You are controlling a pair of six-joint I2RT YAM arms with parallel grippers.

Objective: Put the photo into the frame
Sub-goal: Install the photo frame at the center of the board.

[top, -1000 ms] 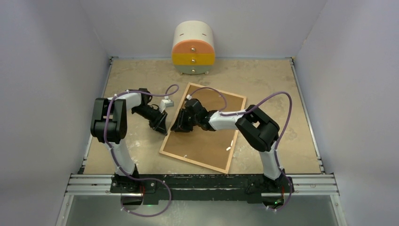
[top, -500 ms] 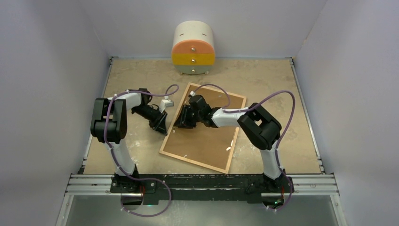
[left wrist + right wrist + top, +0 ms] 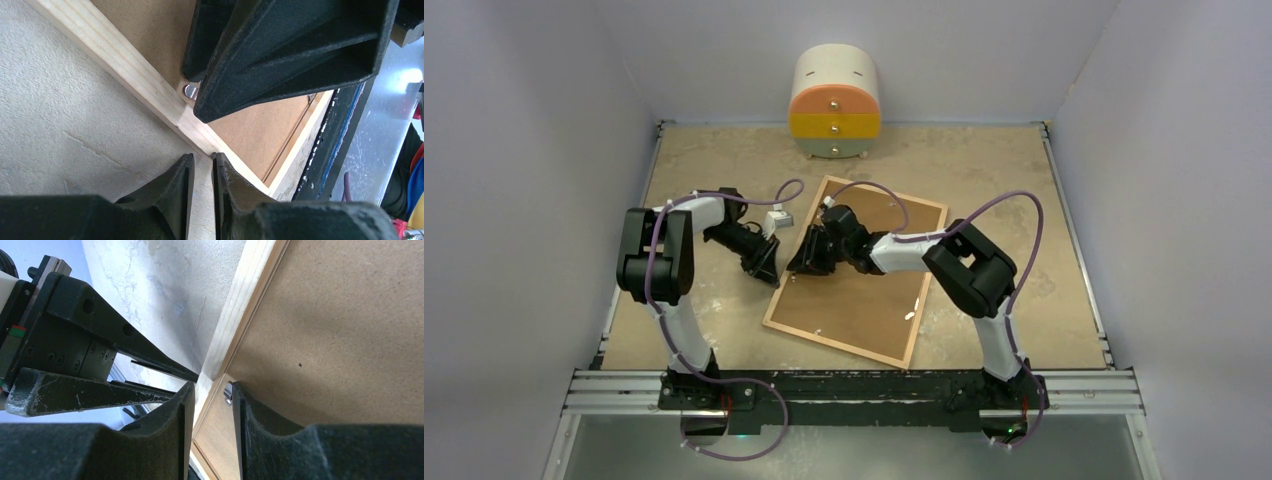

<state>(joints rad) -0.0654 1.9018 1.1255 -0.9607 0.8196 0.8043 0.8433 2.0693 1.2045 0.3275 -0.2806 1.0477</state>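
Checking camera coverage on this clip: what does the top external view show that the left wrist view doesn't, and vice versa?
Only top external: the drawer cabinet and the frame's whole outline. Clear only in left wrist: the small metal tab on the frame's inner edge, beside the right gripper. Both: the frame lying back-up, its brown backing board, and the left gripper facing the right one at the same edge.
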